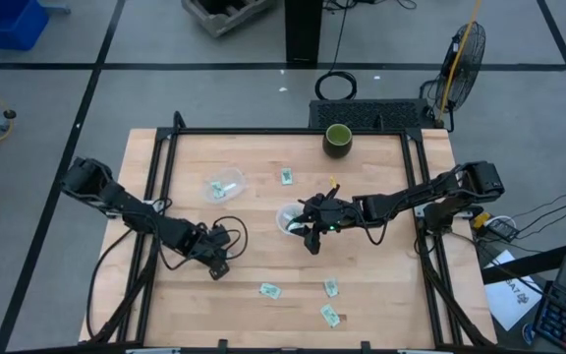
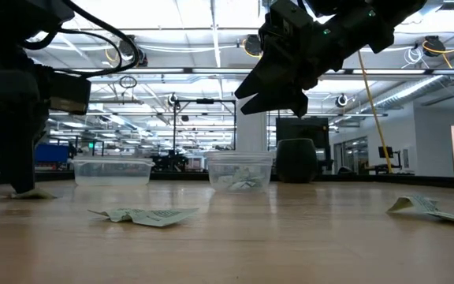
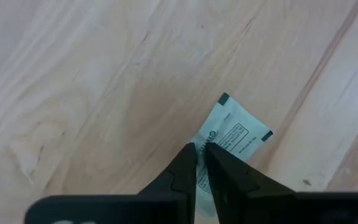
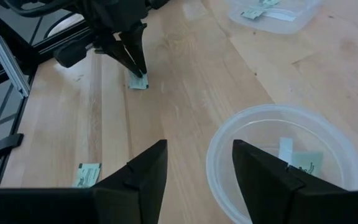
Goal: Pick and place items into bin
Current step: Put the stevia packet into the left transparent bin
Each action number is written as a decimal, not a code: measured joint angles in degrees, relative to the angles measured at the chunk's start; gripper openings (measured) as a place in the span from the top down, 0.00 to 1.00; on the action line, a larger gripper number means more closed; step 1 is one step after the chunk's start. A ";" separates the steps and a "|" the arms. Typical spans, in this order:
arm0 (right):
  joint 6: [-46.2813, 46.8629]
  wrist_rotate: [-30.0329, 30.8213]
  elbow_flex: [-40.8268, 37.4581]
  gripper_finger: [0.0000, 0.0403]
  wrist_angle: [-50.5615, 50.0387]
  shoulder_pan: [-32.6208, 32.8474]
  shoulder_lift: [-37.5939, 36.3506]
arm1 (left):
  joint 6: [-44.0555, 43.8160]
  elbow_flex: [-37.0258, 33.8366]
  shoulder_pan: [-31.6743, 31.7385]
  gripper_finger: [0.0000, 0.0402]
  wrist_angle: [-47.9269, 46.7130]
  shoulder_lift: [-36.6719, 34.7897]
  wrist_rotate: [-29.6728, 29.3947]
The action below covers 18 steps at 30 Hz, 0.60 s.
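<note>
The items are small light green and white packets. One packet (image 3: pixel 232 134) lies under my left gripper (image 3: pixel 201 155), which stands low on the table's left part (image 1: pixel 219 267) and is shut on it. My right gripper (image 4: pixel 197 162) hangs open and empty above the table middle (image 1: pixel 310 236), beside a clear cup (image 4: pixel 278 143) that holds packets (image 4: pixel 303 160). A second clear cup (image 1: pixel 224 185), also holding packets, stands farther left. Loose packets lie flat on the wood toward the near edge (image 1: pixel 269 290), (image 1: pixel 331 287), (image 1: pixel 330 316), and one lies farther back (image 1: pixel 287 176). My left gripper pinches the packet between its two fingers near the packet's middle. The fingers (image 4: pixel 132 59) come from above, pointing down. The rest of the packet (image 4: pixel 139 82) lies flat on the table.
A dark green cup (image 1: pixel 338 140) stands at the table's far edge. Black frame rails (image 1: pixel 165 157) run along the table's left, right and far sides. Bare wood (image 1: pixel 381 275) lies right of the near packets.
</note>
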 joint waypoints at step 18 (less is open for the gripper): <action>-0.16 0.02 0.00 0.58 -0.02 0.00 0.01 | 0.71 0.02 0.71 0.98 0.11 -0.25 -0.59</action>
